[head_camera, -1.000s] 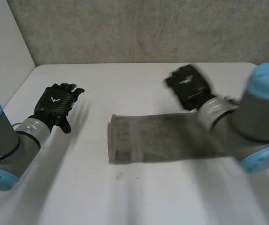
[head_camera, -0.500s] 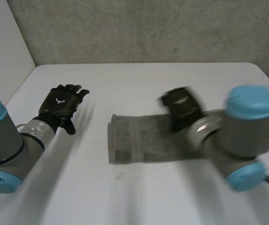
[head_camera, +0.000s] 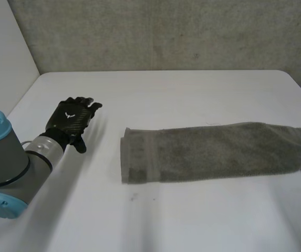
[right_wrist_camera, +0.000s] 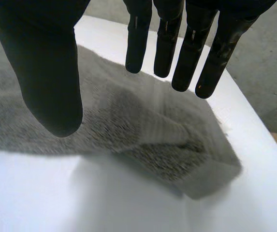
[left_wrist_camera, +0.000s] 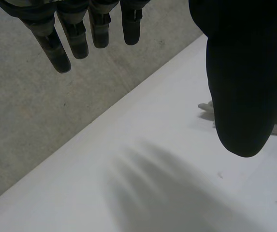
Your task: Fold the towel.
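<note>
Grey towel point(head_camera: 213, 152) lies stretched long across bench point(head_camera: 192, 89), middle to right edge | left hand point(head_camera: 71, 116): fingers straight, holds nothing, well apart from towel | right hand point(right_wrist_camera: 46, 72): fingers straight, holds nothing, over towel's rumpled right end

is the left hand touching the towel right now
Apart. The head view shows bare white table between the left hand and the nearest end of the towel; the hand's fingers are straight and hold nothing.
</note>
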`<state>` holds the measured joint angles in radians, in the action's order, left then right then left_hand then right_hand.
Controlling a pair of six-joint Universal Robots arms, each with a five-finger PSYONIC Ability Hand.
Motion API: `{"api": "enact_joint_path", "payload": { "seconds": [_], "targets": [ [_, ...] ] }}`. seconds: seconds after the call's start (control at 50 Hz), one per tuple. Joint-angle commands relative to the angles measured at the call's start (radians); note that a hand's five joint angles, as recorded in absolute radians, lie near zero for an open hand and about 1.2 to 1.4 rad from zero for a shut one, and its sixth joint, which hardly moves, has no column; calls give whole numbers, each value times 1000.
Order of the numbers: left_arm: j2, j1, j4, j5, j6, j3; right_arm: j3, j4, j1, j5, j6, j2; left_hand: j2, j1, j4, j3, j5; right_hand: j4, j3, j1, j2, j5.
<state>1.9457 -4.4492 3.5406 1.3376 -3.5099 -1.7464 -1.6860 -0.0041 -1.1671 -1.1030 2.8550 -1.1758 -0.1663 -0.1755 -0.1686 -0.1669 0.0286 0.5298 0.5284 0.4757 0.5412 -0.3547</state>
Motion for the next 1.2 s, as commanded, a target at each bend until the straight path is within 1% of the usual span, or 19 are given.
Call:
{"api": "enact_joint_path", "payload": {
  "seconds": [0.02,0.14,0.22,0.42,0.5,0.64,0.78,0.9,0.94,0.96,1.0,1.04,1.14,1.16,1.18,1.2],
  "targets": [
    [-1,4,3,0,0,-7,-7,6,46,-12,-74,-5,-12,-3,-10,-11,-25,48,50,102,37,-49],
    [-1,5,4,-2,-1,-8,-32,1,73,-23,-131,-10,-12,-3,-10,-11,-25,40,41,94,28,-40],
    [1,7,4,-2,-1,-8,-37,-4,95,-18,-134,1,-12,-3,-10,-11,-25,63,64,117,52,-63],
    [2,14,4,-2,-1,-10,-17,-33,98,-21,-138,44,-12,-3,-10,-11,-25,122,123,176,110,-122],
    [2,14,6,-2,-1,-10,-11,-94,98,-34,-135,64,-12,-3,-10,-11,-25,186,188,240,175,-187],
    [4,16,6,-3,-1,-10,28,-106,92,-55,-135,111,-12,-3,-10,-11,-25,245,246,299,234,-246],
    [4,16,6,-3,-1,-10,69,-106,89,-58,-134,154,-12,-3,-10,-11,-25,524,525,578,512,-524],
    [4,16,6,-3,-1,-12,86,-102,86,-61,-134,180,-12,-3,-10,-11,-25,489,490,543,477,-489],
    [4,16,6,-3,-1,-12,91,-100,81,-61,-134,189,-12,-3,-10,-11,-25,381,382,435,369,-381],
    [4,16,6,-3,-1,-12,91,-100,81,-61,-134,189,-12,-3,-10,-11,-25,380,382,434,369,-381],
    [4,16,6,-3,-1,-12,92,-99,81,-61,-132,196,-12,-3,-10,-11,-25,246,247,300,234,-246],
    [4,16,6,-3,-1,-10,94,-99,81,-61,-132,197,-12,-3,-10,-11,-25,204,206,259,193,-205],
    [4,16,6,-3,-1,-12,97,-100,80,-63,-132,200,-12,-3,-10,-11,-25,257,258,311,245,-257],
    [4,16,6,-3,-1,-10,98,-100,80,-61,-132,200,-12,-3,-10,-11,-25,324,325,378,312,-324],
    [4,16,6,-3,-1,-10,98,-100,80,-61,-132,200,-12,-3,-10,-11,-25,324,326,378,313,-325],
    [4,16,6,-3,-1,-12,98,-100,78,-60,-131,199,-12,-3,-10,-11,-25,420,422,474,409,-421]
  ]
}}
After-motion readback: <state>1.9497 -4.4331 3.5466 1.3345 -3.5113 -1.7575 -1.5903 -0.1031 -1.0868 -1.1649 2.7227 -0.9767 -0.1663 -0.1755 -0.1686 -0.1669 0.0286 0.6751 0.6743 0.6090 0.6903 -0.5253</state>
